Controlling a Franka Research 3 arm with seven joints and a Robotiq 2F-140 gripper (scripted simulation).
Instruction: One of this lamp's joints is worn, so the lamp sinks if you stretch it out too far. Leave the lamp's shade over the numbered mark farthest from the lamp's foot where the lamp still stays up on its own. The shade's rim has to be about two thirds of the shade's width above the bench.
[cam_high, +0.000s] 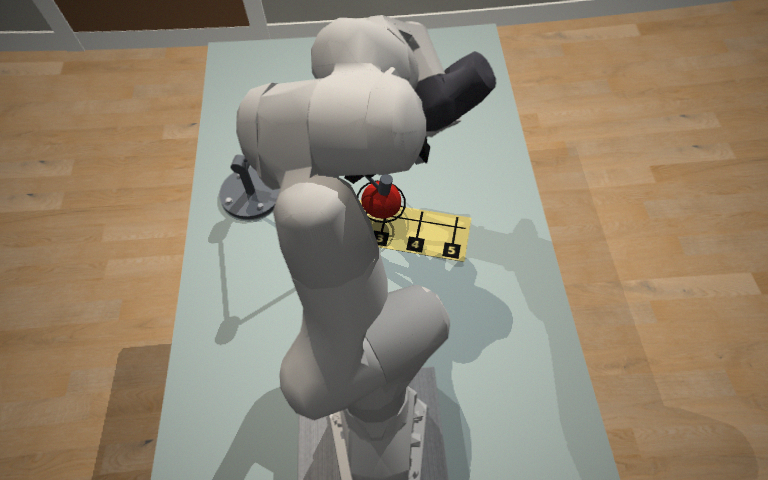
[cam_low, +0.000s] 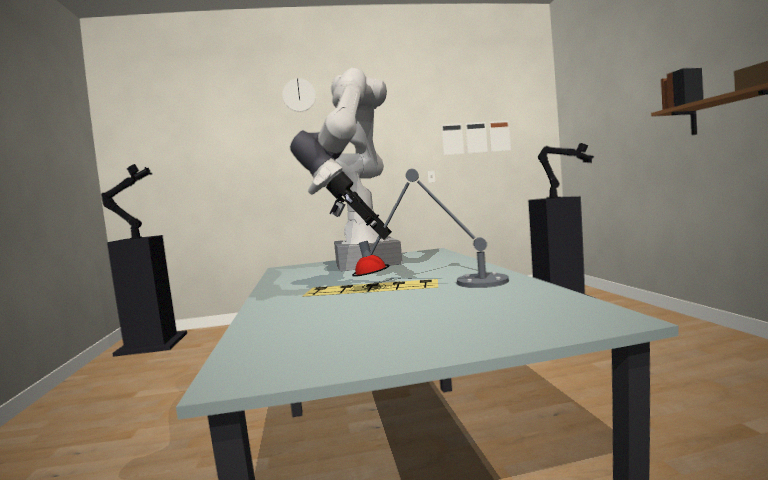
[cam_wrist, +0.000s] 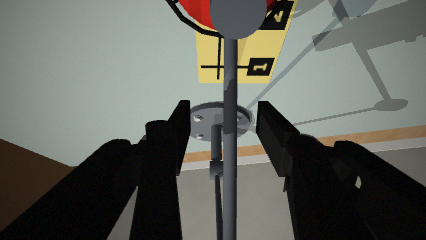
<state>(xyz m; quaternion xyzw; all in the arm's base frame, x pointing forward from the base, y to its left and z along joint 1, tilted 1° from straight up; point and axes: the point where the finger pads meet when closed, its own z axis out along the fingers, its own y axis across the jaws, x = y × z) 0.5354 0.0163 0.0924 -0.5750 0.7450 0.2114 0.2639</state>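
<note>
The lamp's red shade (cam_high: 380, 199) hangs a little above the yellow numbered strip (cam_high: 430, 229), over the mark 3 end; marks 4 and 5 show to its right. The shade also shows in the exterior view (cam_low: 370, 263) and at the top of the wrist view (cam_wrist: 220, 10). The lamp's foot (cam_high: 247, 198) sits left of the strip, and its thin grey rods rise to an elbow joint (cam_low: 412, 175). My gripper (cam_wrist: 223, 116) is open, its black fingers apart on either side of the upper rod without touching it.
My own arm hides marks 1 and 2 in the top view. Two black pedestals with small camera arms (cam_low: 141, 288) (cam_low: 556, 237) stand beside the bench. My base (cam_low: 367, 251) sits at the bench's far end.
</note>
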